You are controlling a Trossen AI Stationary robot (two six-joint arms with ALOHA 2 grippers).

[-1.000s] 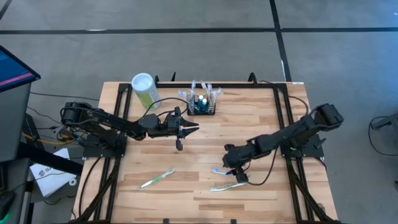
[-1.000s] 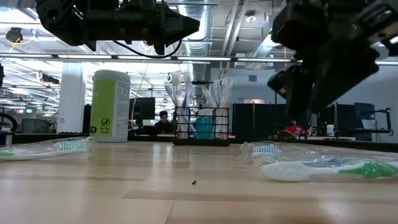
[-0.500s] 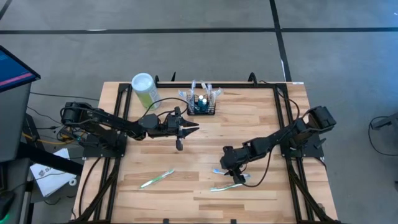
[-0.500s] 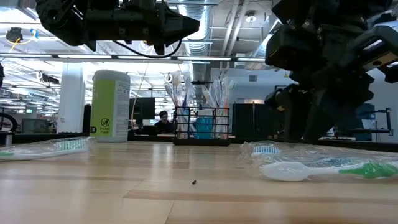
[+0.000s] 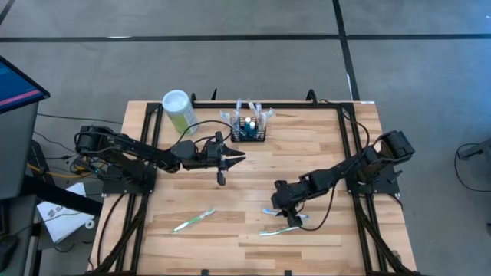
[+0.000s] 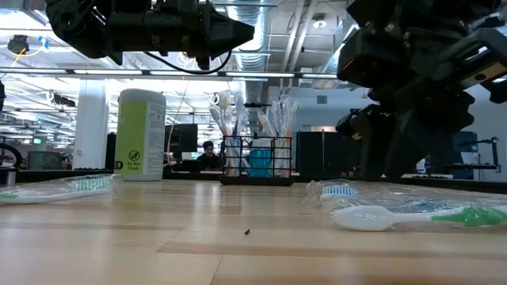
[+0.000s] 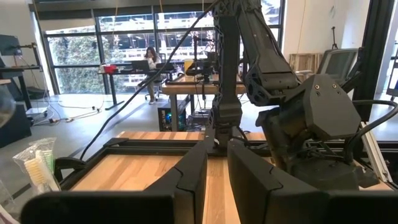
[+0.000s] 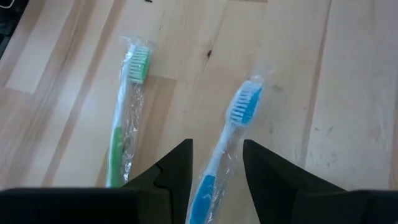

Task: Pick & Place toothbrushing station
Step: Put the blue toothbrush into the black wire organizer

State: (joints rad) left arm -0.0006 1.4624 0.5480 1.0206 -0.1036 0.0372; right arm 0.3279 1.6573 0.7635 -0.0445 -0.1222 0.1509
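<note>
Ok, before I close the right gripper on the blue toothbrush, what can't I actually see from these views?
- Blue toothbrush handle end: right wrist view, hidden between the right gripper's fingers.
- Contact with the handle: low view, the arm blocks it; high view, too small.
- Green toothbrush handle: right wrist view, cut off behind a finger.

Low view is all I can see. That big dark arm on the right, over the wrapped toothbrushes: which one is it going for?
Observer: The right end effector stands open astride the blue toothbrush, not the green toothbrush beside it.
Operator: Is it holding it?
Observer: Not yet. The right wrist view shows gaps on both sides of the handle.
Operator: Where's the basket from there?
Observer: From above, the black mesh basket sits near the far edge of the table, with the left end effector hovering just in front of it.
</note>
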